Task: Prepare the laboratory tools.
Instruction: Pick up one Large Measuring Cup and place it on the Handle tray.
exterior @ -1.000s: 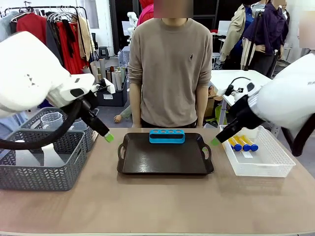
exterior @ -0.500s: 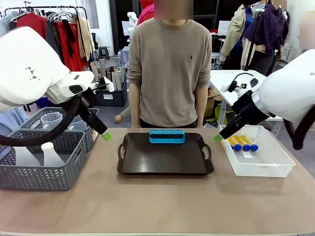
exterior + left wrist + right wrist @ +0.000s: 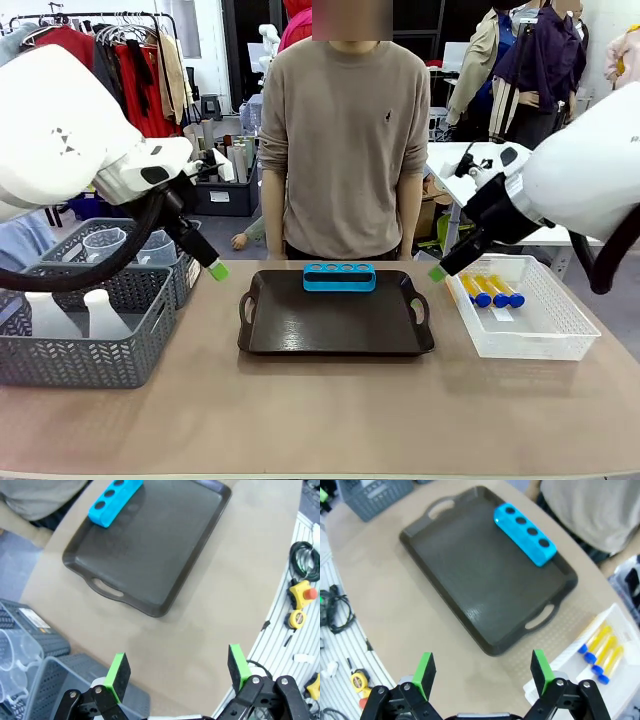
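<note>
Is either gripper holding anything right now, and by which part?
Nothing is held: the left gripper and the right gripper both hang open and empty.

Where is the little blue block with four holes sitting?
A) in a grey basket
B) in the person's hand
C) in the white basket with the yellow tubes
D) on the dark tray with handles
D: the small blue four-hole rack rests on the dark tray with handles, along the tray's far edge near the person, with nothing else on the tray.
</note>
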Controlling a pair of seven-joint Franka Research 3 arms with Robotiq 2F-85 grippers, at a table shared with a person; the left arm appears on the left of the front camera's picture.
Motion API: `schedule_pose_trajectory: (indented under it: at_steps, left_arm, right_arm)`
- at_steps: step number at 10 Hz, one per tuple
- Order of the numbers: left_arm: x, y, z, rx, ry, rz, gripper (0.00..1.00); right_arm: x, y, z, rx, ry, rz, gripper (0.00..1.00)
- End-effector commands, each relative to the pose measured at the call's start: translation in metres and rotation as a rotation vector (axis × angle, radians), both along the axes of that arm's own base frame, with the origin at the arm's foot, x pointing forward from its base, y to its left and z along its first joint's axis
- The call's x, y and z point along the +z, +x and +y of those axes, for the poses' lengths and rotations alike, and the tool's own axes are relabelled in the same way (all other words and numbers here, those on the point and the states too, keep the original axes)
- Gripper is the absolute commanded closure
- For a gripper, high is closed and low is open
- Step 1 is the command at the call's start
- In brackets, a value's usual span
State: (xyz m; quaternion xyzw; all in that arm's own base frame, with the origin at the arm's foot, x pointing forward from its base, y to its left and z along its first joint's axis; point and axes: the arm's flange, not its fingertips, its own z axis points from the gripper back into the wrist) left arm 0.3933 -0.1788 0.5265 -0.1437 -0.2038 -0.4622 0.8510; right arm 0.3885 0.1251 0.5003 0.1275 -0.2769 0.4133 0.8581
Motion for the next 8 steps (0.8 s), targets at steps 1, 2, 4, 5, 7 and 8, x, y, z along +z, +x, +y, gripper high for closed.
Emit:
schedule_pose_trajectory:
  at_steps: [1, 2, 4, 5, 7, 8]
  left_arm:
    - [0.021, 0.01, 0.009, -0.111, -0.046, -0.013, 0.0]
    - [0.033, 0.016, 0.011, -0.131, -0.051, -0.008, 0.0]
    - [0.071, 0.017, 0.012, -0.149, -0.042, -0.072, 0.0]
    - [0.085, 0.017, 0.014, -0.167, -0.035, -0.098, 0.0]
    - [0.102, 0.017, 0.023, -0.209, -0.072, -0.163, 0.0]
    - [0.107, 0.014, 0.028, -0.217, -0.104, -0.202, 0.0]
  right_arm:
    - [0.035, 0.008, 0.0, 0.095, 0.007, -0.004, 0.0]
    - [0.057, 0.011, -0.002, 0.106, -0.009, -0.019, 0.0]
    - [0.096, 0.018, -0.024, 0.121, 0.043, -0.031, 0.0]
    - [0.107, 0.022, -0.037, 0.12, 0.079, -0.039, 0.0]
    - [0.124, 0.026, -0.066, 0.118, 0.121, -0.118, 0.0]
    - [0.125, 0.025, -0.08, 0.133, 0.162, -0.177, 0.0]
